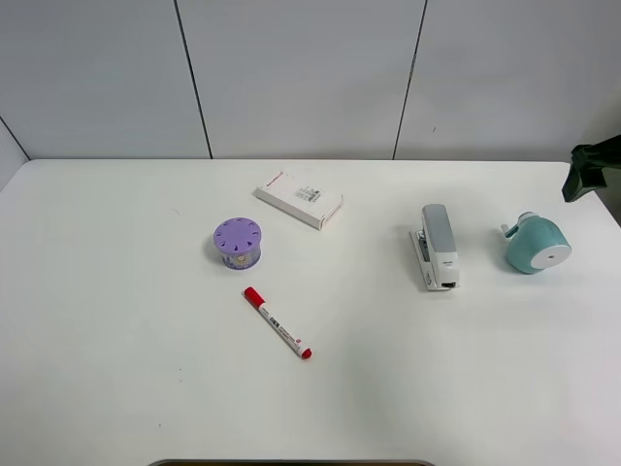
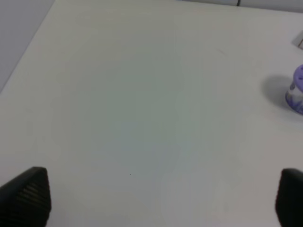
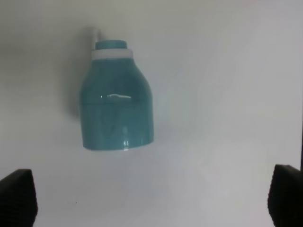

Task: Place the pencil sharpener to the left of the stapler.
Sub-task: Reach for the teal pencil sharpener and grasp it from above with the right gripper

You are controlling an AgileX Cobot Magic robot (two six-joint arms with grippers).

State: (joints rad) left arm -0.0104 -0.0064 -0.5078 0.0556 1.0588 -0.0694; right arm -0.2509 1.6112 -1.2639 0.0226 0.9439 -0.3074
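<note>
The teal pencil sharpener (image 1: 537,244) sits on the white table at the right, its white face turned toward the front. The light-grey stapler (image 1: 438,247) lies to its left with a gap between them. In the right wrist view the pencil sharpener (image 3: 117,101) lies ahead of my right gripper (image 3: 151,198), which is open and apart from it, with nothing between its black fingertips (image 3: 16,196). A dark part of the right arm (image 1: 594,167) shows at the right edge, behind the sharpener. My left gripper (image 2: 156,198) is open over bare table and is out of the exterior view.
A purple round holed container (image 1: 238,242) stands left of centre; it also shows at the edge of the left wrist view as the purple container (image 2: 297,90). A red-capped marker (image 1: 277,323) lies in front of it. A flat white box (image 1: 299,198) lies behind the middle.
</note>
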